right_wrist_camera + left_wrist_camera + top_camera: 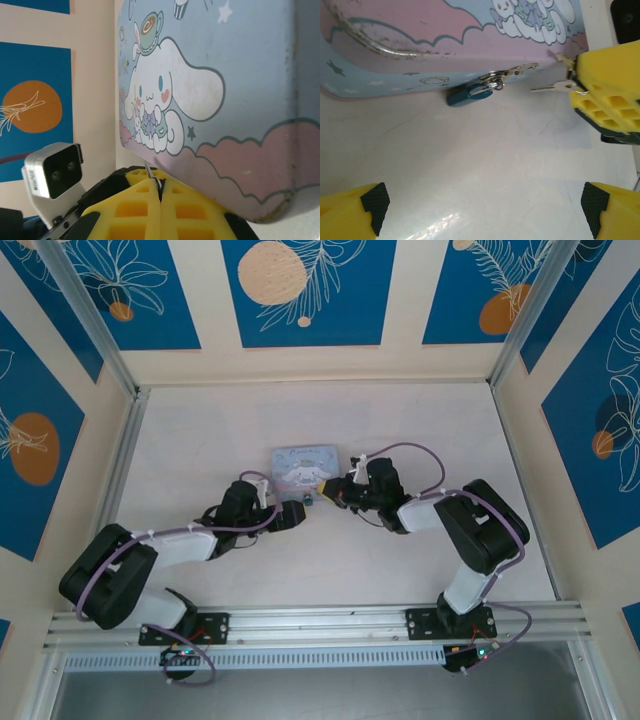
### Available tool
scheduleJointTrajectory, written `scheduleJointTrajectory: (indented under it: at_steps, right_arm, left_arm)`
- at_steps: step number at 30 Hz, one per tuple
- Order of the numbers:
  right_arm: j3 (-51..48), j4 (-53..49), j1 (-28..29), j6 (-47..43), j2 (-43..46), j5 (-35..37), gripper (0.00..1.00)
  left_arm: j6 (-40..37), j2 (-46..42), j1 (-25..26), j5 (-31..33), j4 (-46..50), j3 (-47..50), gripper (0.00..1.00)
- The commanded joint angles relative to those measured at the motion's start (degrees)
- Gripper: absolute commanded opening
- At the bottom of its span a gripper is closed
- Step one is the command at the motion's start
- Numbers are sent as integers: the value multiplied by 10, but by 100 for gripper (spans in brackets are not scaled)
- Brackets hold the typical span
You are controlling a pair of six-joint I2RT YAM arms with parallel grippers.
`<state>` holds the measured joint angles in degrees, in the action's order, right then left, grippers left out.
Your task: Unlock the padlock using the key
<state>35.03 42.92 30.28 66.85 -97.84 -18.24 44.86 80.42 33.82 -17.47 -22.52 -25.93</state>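
Padlock [469,95] on tin hasp [517,70], key [551,88] in right gripper [575,86]: left wrist view

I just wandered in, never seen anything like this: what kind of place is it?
Most likely a small robot test booth, not a home or shop: a pale tabletop boxed in by metal rails and blue flower-print wall panels, with a left arm and right arm bolted at its near edge.
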Motion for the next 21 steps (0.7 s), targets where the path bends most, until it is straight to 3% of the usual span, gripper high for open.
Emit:
scheduleJointTrajectory:
  at_steps: [1, 5, 10, 14, 21]
  right_arm:
    - [-10, 35, -2, 1, 14, -34, 0]
    - [-36, 4, -9, -1, 78, -16, 0]
    - [13, -105, -38, -30, 118, -6, 0]
    - [72, -162, -52, -35, 95, -2, 0]
    - [119, -136, -52, 7, 20, 8, 0]
  left_arm:
    - [-14, 14, 5, 6, -32, -17, 99]
    - [-20, 39, 6, -9, -59, -25, 99]
    - [-38, 74, 10, -20, -90, -35, 99]
    - [-69, 97, 20, -12, -91, -50, 99]
    - [-119, 129, 46, 13, -90, -67, 99]
